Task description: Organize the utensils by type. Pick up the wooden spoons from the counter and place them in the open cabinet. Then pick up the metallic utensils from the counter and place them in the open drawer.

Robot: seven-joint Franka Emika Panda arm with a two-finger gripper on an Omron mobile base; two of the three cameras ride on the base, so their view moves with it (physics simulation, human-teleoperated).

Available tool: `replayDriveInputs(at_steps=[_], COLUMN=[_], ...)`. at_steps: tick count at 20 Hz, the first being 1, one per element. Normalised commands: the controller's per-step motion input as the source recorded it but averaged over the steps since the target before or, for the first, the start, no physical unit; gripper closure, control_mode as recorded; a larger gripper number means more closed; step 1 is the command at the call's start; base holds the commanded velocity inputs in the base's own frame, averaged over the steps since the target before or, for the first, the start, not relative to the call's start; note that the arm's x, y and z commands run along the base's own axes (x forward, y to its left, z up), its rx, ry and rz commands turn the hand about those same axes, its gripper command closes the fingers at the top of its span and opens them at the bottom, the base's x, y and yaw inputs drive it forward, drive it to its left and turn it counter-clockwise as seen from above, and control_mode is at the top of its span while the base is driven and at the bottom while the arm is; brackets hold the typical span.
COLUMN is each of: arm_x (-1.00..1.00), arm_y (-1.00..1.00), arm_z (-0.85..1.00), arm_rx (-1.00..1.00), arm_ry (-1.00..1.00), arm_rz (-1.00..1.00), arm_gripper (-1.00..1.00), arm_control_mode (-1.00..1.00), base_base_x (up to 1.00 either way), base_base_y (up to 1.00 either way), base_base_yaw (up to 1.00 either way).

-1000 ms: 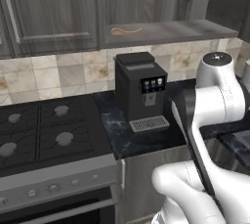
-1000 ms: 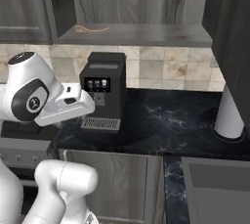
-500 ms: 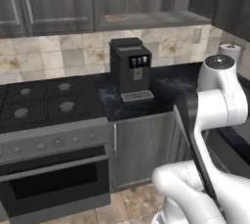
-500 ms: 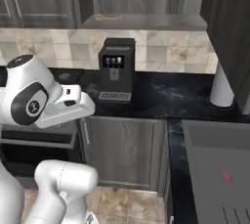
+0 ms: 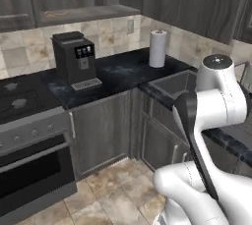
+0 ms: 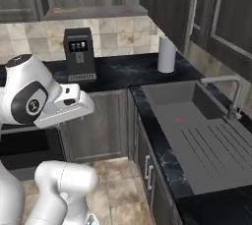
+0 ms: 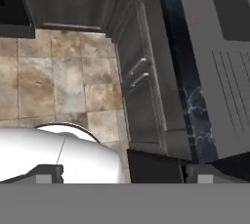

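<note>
The open cabinet (image 6: 93,11) hangs above the counter, and a pale wooden spoon (image 6: 61,9) lies on its shelf. The left base view shows the same cabinet shelf (image 5: 86,13) over the coffee machine. My gripper (image 7: 124,174) is open, its two fingertips (image 7: 49,172) wide apart with nothing between them. It points down at the tiled floor and lower cabinet doors, away from the counter. My hand (image 6: 74,102) sits above counter height, out over the floor. The metallic utensils and the open drawer are out of view.
A black coffee machine (image 6: 78,52) and a white paper towel roll (image 6: 166,54) stand on the dark counter (image 6: 118,71). The sink (image 6: 189,121) with its faucet (image 6: 230,96) is at the right. A stove (image 5: 19,101) and oven are at the left.
The whole picture has shifted: the base has pulled back and turned right, bringing the sink, paper towel roll and floor into view. The gripper has stayed open.
</note>
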Motion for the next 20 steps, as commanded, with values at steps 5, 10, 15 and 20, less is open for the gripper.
replayDriveInputs(at_steps=[5,10,15,20], arm_x=[0.0,0.0,0.0,0.0], arm_y=[0.0,0.0,0.0,0.0], arm_z=[0.0,0.0,0.0,0.0], arm_rx=[0.0,0.0,0.0,0.0], arm_ry=[0.0,0.0,0.0,0.0], arm_rz=[0.0,0.0,0.0,0.0], arm_gripper=[-1.0,-1.0,-1.0,-1.0], arm_control_mode=[1.0,1.0,1.0,1.0], base_base_x=[-0.79,-0.62,-0.36,-0.28], base_base_y=[0.0,-0.11,-0.11,-0.19], base_base_yaw=[-0.7,-0.61,-0.71,-0.71])
